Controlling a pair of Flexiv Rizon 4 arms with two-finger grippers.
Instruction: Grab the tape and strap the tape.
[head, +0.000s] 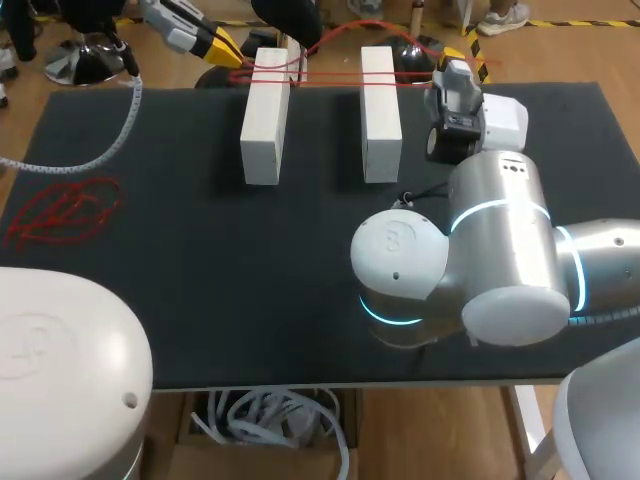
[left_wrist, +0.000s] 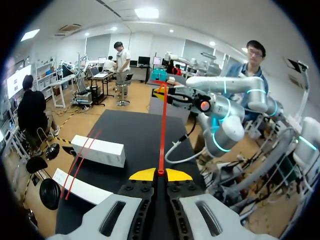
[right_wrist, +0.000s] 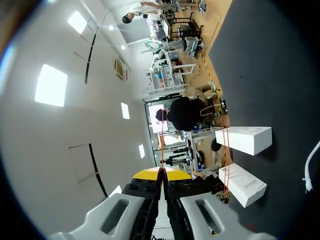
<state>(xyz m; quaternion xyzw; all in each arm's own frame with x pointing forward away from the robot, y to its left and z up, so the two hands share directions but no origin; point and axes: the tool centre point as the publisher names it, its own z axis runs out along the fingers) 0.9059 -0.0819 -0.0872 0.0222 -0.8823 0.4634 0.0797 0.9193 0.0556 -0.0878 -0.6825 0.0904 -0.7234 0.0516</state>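
Left tool and right tool each pinch the tape, holding it slack above both blocks for strapping.

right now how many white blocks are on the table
2. Both lie apart near the black table's far edge: one block on the left-arm side, the other block on the right-arm side, red tape across their far ends. My right arm could hide more.

My right arm is rounded silver and white housings ringed by glowing cyan bands, a thin black cable near its wrist. The left end effector and right end effector share pale grey slotted bodies, black screw-studded plates and yellow tips.
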